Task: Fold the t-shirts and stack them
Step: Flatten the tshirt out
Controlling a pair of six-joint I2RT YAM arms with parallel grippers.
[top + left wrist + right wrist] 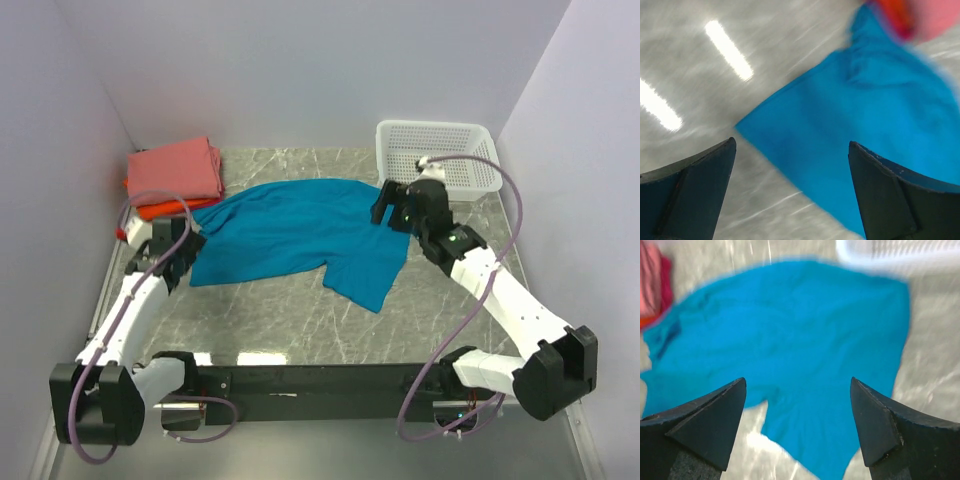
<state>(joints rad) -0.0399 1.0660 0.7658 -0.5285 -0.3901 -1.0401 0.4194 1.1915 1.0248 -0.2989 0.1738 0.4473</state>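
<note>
A teal-blue t-shirt [300, 235] lies spread and rumpled on the marble table. It also shows in the left wrist view [875, 115] and the right wrist view [790, 330]. A folded stack sits at the back left: a salmon-pink shirt [175, 168] on top of an orange one [165, 210], with a red edge showing. My left gripper [185, 250] is open and empty above the shirt's left corner. My right gripper [385, 205] is open and empty above the shirt's right side.
A white mesh basket [440, 158] stands at the back right, just behind my right gripper. Walls close in the left, back and right. The black arm-base rail [320, 380] runs along the near edge.
</note>
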